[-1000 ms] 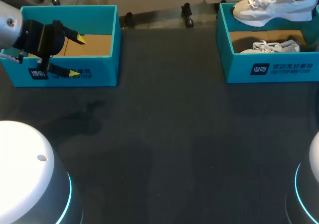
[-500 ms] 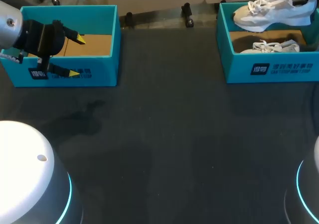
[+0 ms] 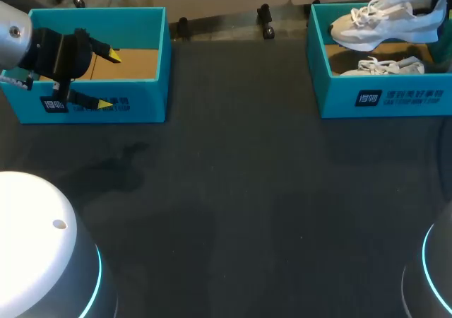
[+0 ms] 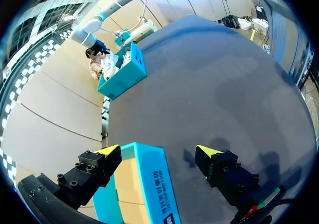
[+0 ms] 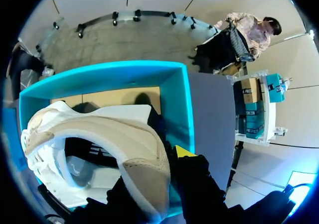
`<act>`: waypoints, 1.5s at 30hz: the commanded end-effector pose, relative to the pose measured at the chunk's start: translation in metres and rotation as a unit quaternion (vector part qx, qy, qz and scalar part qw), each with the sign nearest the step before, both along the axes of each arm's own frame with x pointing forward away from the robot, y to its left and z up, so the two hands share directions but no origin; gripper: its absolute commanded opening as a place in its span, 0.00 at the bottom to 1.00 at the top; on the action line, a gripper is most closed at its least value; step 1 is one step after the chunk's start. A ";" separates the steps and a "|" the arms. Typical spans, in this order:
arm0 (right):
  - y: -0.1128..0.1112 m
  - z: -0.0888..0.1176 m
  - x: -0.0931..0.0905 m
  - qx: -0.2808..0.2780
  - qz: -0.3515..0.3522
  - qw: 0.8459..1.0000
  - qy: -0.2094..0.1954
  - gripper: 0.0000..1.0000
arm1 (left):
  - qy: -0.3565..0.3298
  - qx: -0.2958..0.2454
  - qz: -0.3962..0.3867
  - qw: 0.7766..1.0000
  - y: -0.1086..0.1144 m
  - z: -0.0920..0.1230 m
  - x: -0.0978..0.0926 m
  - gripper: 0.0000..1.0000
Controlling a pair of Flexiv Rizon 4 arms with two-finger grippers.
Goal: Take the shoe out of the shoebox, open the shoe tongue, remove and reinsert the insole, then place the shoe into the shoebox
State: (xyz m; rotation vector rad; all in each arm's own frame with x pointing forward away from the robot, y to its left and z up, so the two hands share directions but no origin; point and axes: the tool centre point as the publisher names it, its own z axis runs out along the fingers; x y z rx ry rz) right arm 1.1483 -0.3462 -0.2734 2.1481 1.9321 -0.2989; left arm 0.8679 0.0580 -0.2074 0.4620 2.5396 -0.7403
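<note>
A white and beige shoe (image 3: 385, 21) hangs over the right teal shoebox (image 3: 381, 95), heel toward the table's right edge. My right gripper (image 5: 152, 179) is shut on its heel (image 5: 144, 169), with one yellow tip showing beside it. A second white shoe (image 3: 385, 66) lies inside that box. In the head view the right gripper is almost out of sight at the edge. My left gripper (image 3: 108, 79) is open and holds nothing. It hovers over the front wall of the left teal box (image 3: 141, 106), and that wall (image 4: 152, 184) is well below its spread fingers.
The left box shows a bare cardboard floor (image 3: 138, 63). A wide stretch of dark tabletop (image 3: 240, 191) lies between the two boxes and toward the near edge. My arms' white bases (image 3: 42, 254) fill the near corners.
The held shoe has shifted slightly toward the front wall of the right box, its toe dipping lower. The left arm has not moved.
</note>
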 end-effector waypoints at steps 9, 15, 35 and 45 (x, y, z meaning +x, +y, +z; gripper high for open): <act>-0.009 -0.022 0.016 -0.005 -0.005 1.000 0.004 0.00 | 0.000 0.001 0.001 1.000 0.000 0.000 -0.001 1.00; -0.012 -0.032 0.019 -0.005 -0.004 1.000 0.005 0.00 | 0.000 0.001 0.001 1.000 0.000 0.000 -0.001 1.00; -0.024 -0.068 0.026 -0.011 -0.004 1.000 0.001 0.00 | 0.000 0.001 0.001 1.000 0.000 0.000 -0.001 1.00; -0.023 -0.083 0.024 -0.012 -0.006 1.000 0.005 0.00 | 0.000 0.001 0.001 1.000 0.000 0.000 -0.001 1.00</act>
